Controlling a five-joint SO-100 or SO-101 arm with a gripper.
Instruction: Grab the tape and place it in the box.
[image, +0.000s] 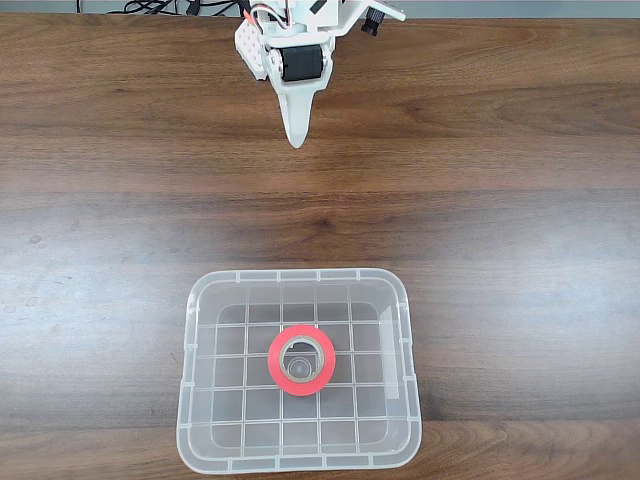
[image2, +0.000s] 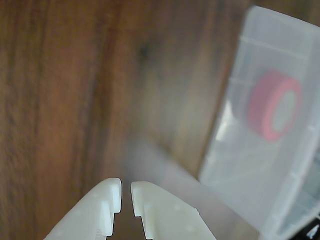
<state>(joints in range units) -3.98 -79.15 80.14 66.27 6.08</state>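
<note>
The tape (image: 301, 360), a red-orange roll with a grey-beige core, lies flat near the middle of the grid-bottomed floor of the clear plastic box (image: 192, 330). The box rests on the wooden worktop (image: 100, 230). The gripper (image: 297, 140) hangs well apart from the box at the worktop's far edge; in the wrist view its jaws are nearly closed and hold nothing.

Fixed view evenly and brightly lit, sharp, faint sheen seen on table (image: 500, 230), wrist view soft, box (image2: 270, 150) and tape (image2: 272, 105) blurred, pale haze noted.
</note>
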